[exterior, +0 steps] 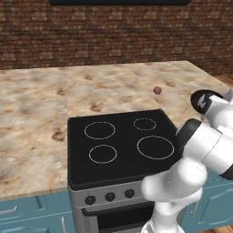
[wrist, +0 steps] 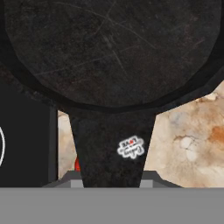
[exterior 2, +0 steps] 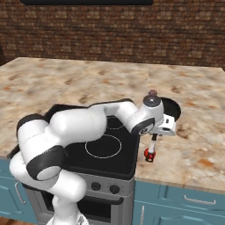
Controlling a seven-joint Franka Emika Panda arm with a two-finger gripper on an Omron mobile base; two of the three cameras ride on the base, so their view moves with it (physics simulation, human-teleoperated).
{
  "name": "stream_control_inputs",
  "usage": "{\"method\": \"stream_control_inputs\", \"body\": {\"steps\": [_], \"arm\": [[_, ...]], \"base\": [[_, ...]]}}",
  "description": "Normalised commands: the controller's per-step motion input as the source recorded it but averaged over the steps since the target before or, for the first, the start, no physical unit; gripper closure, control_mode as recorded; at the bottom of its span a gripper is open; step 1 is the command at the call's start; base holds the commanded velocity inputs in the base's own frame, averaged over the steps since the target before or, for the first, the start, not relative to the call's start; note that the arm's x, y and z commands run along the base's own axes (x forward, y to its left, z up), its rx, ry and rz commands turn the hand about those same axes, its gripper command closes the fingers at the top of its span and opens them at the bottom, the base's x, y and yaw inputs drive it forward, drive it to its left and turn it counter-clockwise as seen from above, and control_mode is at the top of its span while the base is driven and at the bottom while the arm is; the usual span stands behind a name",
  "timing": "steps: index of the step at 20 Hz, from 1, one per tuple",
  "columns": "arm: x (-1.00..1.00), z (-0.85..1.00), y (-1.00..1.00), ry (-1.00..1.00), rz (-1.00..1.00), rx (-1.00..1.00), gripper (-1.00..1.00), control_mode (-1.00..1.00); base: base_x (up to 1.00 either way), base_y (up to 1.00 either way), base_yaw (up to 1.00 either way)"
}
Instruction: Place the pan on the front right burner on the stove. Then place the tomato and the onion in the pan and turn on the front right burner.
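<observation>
The black pan (exterior 2: 174, 107) is over the counter just right of the stove (exterior 2: 121, 163). In the hand view, the pan (wrist: 109, 52) spreads across the top. Its handle (wrist: 109, 144) runs down between my fingertips. My gripper (wrist: 111, 180) is shut on that handle, and my gripper (exterior 2: 169, 118) sits at the pan's near rim. The thin handle end (exterior 2: 153, 143) reaches down to the red tomato (exterior 2: 147, 154) on the counter by the stove's right edge; a sliver of the tomato (wrist: 78, 164) peeks out beside the handle. The purplish onion (exterior: 157, 90) lies on the counter behind the stove. The front right burner (exterior: 155, 147) is bare.
Three smaller rings mark the rest of the black stove (exterior: 120, 141). A row of black knobs (exterior: 109, 196) lines its steel front. Marble counter (exterior: 36, 113) spreads to both sides, with a brick wall (exterior: 113, 36) behind. My own arm (exterior 2: 88, 123) arches over the cooktop.
</observation>
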Motion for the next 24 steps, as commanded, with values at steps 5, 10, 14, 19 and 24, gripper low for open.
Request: {"method": "stream_control_inputs", "body": {"steps": [5, 10, 14, 19, 24], "arm": [[-0.07, 0.06, 0.57, 0.00, 0.09, -0.03, 1.00, -1.00], [0.00, 0.06, 0.46, 0.04, 0.12, -0.02, 1.00, -1.00], [0.00, 0.00, 0.37, 0.07, 0.12, -0.01, 1.00, -1.00], [0.00, 0.00, 0.28, 0.06, 0.15, 0.00, 1.00, -1.00], [-0.03, 0.00, 0.28, 0.02, 0.20, 0.00, 1.00, -1.00]], "base": [[0.00, 0.00, 0.00], [0.00, 0.00, 0.00], [0.00, 0.00, 0.00], [0.00, 0.00, 0.00], [0.00, 0.00, 0.00]]}}
